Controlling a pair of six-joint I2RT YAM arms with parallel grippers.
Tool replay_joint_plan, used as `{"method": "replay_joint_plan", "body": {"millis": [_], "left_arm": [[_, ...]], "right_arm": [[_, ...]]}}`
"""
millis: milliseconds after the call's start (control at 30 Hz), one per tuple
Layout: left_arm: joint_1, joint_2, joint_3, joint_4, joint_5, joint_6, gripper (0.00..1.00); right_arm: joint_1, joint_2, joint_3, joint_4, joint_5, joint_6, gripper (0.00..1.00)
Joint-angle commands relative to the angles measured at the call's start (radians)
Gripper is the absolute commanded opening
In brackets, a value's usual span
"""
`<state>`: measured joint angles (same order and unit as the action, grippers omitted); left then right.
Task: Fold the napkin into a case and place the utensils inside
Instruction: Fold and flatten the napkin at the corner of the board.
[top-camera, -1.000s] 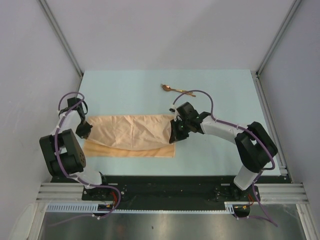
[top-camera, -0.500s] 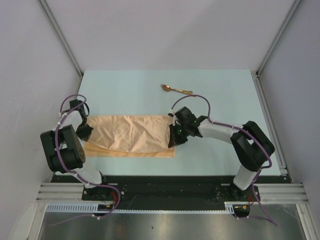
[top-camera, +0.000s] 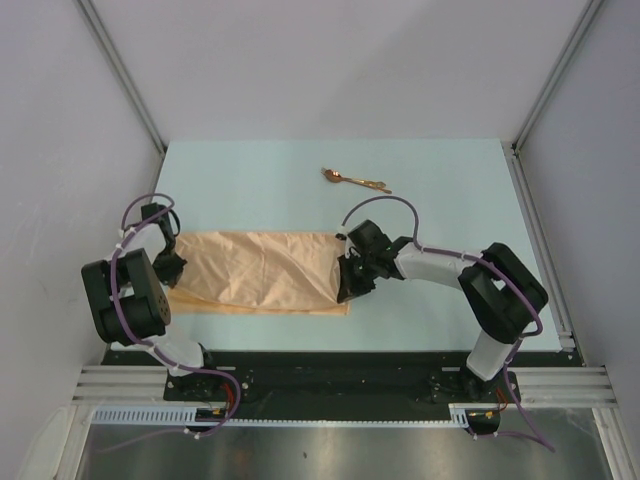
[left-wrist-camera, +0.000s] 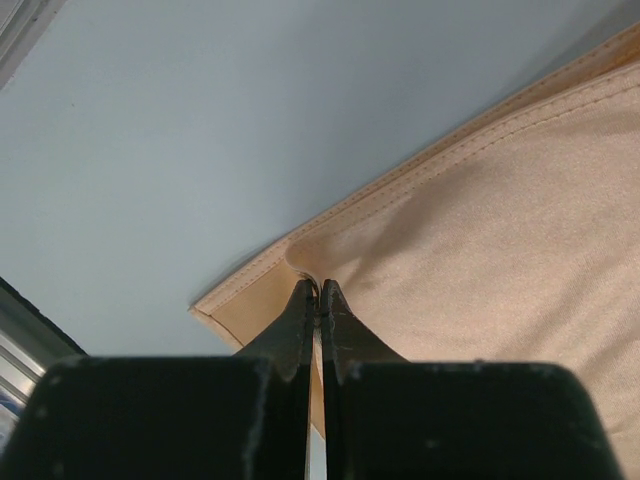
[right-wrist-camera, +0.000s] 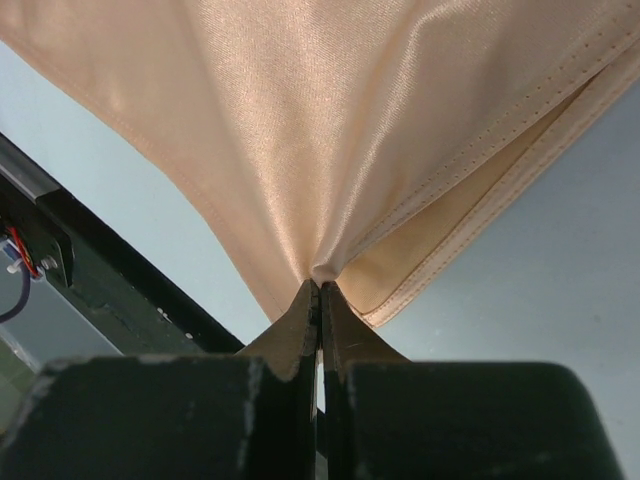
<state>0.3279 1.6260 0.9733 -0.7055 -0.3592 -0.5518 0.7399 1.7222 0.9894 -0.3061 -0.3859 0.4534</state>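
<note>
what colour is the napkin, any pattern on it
The napkin is plain peach-orange, no pattern, with a stitched hem; the right wrist view shows it best.

table (top-camera: 250, 170): pale blue | napkin (top-camera: 260, 272): near side | utensils (top-camera: 355, 180): farther back

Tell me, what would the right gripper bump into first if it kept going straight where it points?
The napkin. The right gripper is shut on the napkin's edge, and the peach cloth spreads straight ahead of its tips. Past the cloth, depth is too hard to judge.
</note>
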Motion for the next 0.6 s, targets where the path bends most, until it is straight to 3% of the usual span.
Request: {"method": "replay_joint_plan", "body": {"millis": [0, 567], "left_arm": [[0.020, -0.031, -0.013, -0.012, -0.043, -0.014, 0.00], [0.020, 0.008, -0.039, 0.012, -0.001, -0.028, 0.00]], "right_arm": [[0.018, -0.018, -0.017, 0.025, -0.005, 0.018, 0.00], [-0.005, 0.016, -0.001, 0.025, 0.019, -0.001, 0.00]]}}
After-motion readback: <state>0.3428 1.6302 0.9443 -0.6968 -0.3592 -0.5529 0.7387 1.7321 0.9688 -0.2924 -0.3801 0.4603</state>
